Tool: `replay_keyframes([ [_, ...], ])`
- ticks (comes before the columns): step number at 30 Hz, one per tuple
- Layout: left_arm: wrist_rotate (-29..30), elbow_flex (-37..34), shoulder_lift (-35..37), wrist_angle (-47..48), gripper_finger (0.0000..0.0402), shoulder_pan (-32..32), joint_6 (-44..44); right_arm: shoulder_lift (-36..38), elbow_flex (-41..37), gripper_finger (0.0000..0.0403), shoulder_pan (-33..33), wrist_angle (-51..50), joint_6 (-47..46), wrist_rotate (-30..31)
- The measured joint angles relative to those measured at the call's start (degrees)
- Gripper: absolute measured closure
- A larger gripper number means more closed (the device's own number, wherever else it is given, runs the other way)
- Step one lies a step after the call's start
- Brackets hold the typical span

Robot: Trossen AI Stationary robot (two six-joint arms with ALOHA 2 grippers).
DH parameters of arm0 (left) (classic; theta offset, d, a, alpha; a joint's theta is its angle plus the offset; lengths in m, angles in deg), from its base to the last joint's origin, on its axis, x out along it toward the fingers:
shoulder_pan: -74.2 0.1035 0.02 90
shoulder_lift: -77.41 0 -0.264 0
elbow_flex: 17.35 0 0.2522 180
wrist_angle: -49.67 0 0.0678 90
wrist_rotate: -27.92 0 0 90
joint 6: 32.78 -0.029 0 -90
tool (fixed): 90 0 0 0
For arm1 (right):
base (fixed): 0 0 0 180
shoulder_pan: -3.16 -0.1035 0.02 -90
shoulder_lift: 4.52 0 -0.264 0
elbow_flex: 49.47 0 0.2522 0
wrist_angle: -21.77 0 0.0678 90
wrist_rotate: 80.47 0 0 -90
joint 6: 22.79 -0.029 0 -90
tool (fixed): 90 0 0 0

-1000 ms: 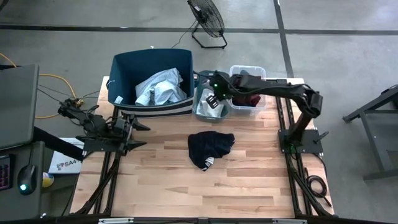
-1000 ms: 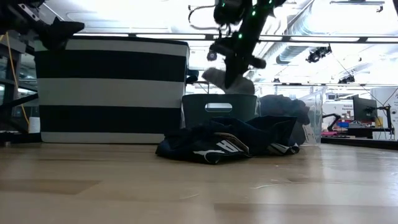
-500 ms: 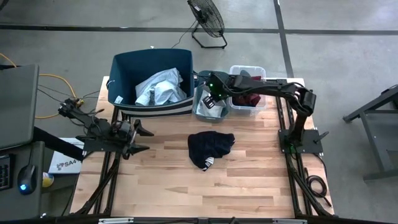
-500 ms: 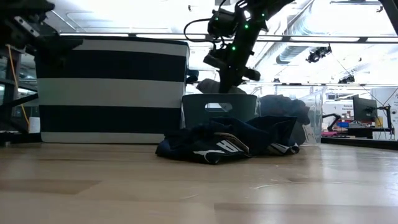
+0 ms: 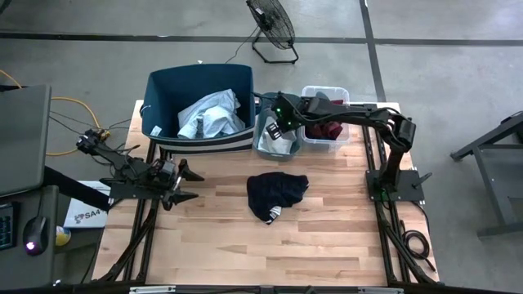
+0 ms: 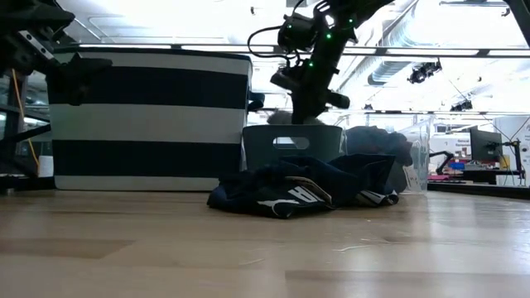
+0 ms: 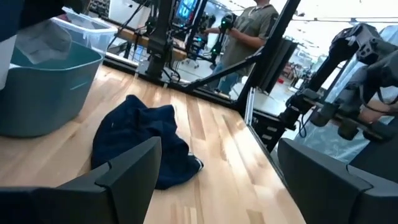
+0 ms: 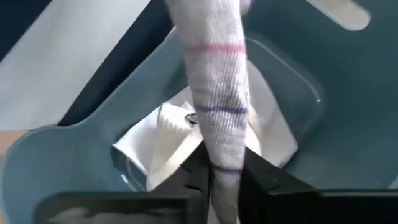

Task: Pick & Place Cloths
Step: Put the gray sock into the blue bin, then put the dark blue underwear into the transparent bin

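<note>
Right tool (image 8: pixel 225 177) | clamped on striped sock (image 8: pixel 214 81) | over grey bin (image 8: pixel 74 155)

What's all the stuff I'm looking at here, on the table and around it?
Striped bin: one, navy and white, table's far left.
Pale shirt: one, blue-white, inside that bin.
Small bin: one, grey-blue, table's far middle.
Sock: one, white with stripes, gripped above the small bin.
Clear box: one, far right, holding a maroon cloth.
Dark garment: one, navy, table centre.
Fan: one, black, on the floor.
Person: one, in the background.
Left gripper: open, at the left edge.
Right gripper: clamping the sock.
</note>
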Motion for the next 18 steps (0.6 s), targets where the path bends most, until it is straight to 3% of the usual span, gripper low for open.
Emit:
replay_keyframes([
  [11,0.05,0.00,0.02,0.50,0.0086,0.00,-1.55,2.33,0.00,0.0208,0.26,-2.42,-1.29,-11.04],
  [18,1.97,0.02,-0.19,1.54,0.0086,0.00,-6.05,7.40,0.00,0.0186,-1.25,-8.16,-7.98,-14.14],
])
